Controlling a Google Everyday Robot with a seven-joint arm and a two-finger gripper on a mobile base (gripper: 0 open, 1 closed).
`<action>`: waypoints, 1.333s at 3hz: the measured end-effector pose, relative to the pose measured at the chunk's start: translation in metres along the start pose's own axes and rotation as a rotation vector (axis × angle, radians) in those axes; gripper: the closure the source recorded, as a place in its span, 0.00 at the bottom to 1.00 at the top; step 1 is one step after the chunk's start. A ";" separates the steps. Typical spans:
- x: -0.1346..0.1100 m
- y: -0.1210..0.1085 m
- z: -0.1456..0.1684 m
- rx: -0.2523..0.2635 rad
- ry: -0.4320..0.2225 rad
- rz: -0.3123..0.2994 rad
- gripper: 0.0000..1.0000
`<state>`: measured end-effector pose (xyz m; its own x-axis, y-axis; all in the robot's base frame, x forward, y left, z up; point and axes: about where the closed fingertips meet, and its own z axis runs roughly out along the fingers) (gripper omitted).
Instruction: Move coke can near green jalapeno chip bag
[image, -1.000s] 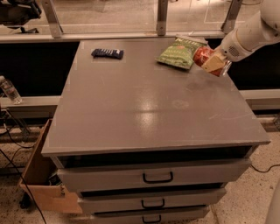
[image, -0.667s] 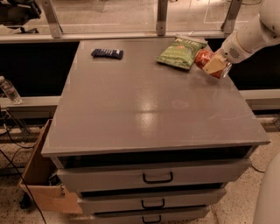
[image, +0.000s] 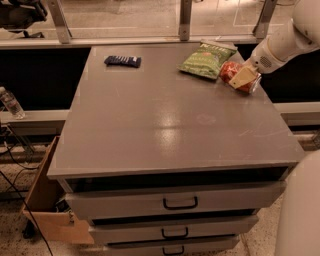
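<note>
The coke can (image: 235, 74), red with a silver end, lies tilted at the table's far right, just right of the green jalapeno chip bag (image: 207, 58). The bag lies flat at the back of the table with its white top edge away from me. My gripper (image: 243, 76) reaches in from the upper right on a white arm and is opening around the can, with a tan finger (image: 243, 77) across its front. The can is a small gap from the bag's right edge and at or just above the tabletop.
A dark blue flat packet (image: 122, 61) lies at the back left of the grey table (image: 165, 130). Drawers (image: 180, 202) sit below the front edge. A cardboard box (image: 47, 205) and a plastic bottle (image: 10, 102) are to the left. A glass rail runs behind the table.
My gripper has lowered slightly with the coke can, staying beside the chip bag. The bag and the blue packet have not moved.
</note>
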<state>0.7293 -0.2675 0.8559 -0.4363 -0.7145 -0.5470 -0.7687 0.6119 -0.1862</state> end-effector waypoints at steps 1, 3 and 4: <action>-0.002 0.001 0.009 -0.021 0.018 -0.009 0.14; -0.006 0.003 0.017 -0.043 0.033 -0.022 0.00; -0.011 0.003 0.009 -0.034 0.023 -0.028 0.00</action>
<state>0.7359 -0.2553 0.8539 -0.4248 -0.7392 -0.5226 -0.7960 0.5800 -0.1734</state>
